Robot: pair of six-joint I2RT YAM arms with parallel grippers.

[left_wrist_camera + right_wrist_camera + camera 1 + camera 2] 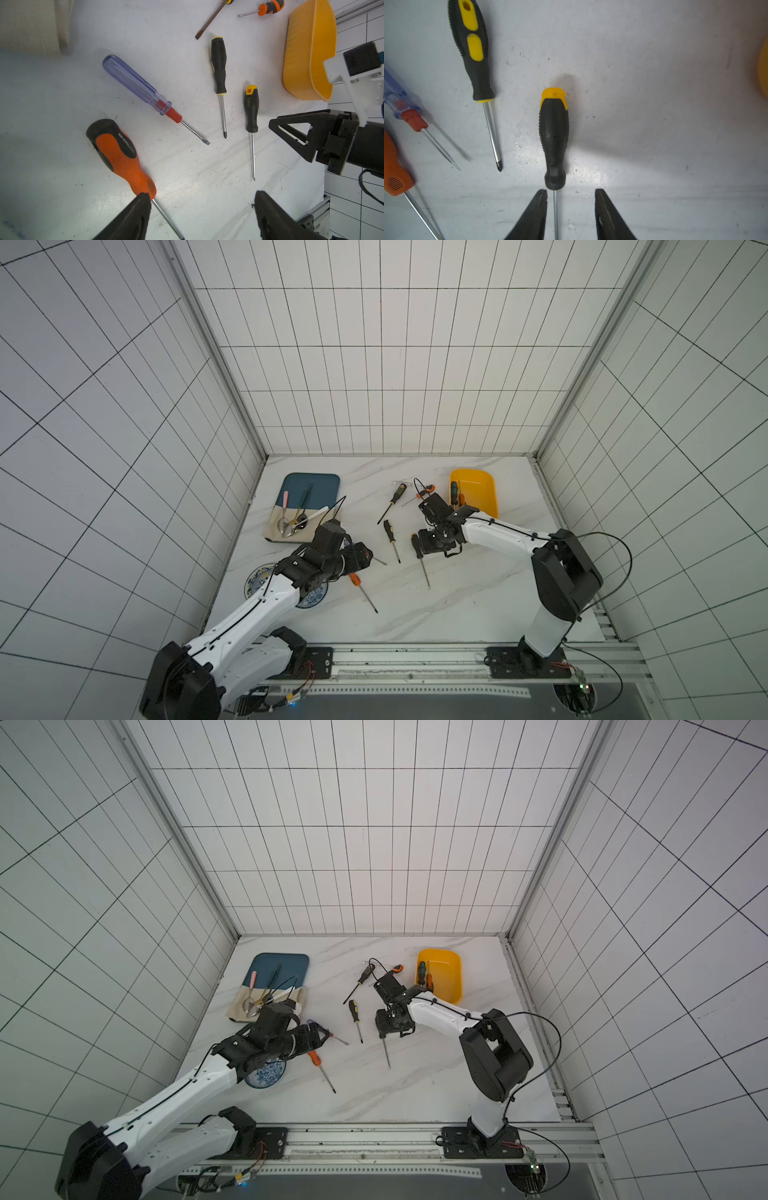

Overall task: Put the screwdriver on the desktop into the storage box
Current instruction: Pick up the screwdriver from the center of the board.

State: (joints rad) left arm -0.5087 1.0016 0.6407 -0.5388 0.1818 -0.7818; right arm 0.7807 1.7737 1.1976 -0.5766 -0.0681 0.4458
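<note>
Several screwdrivers lie on the white desktop [457,597]. My right gripper [571,191] hangs open low over a black one with a yellow cap [554,133]; its thin shaft runs between the fingers, close to one of them, unclamped. In a top view this gripper [424,549] covers part of the handle. My left gripper [202,194] stands wide open and empty, one fingertip over the neck of an orange-handled screwdriver [120,158]. The yellow storage box [478,489] stands at the back right with two screwdrivers [454,491] inside.
A clear blue-handled screwdriver [133,83] and a black-and-yellow one [218,64] lie between the arms, two more [398,493] farther back. At the back left, a dark blue tray [316,481] holds cutlery and a cloth. A patterned plate [253,580] lies under the left arm.
</note>
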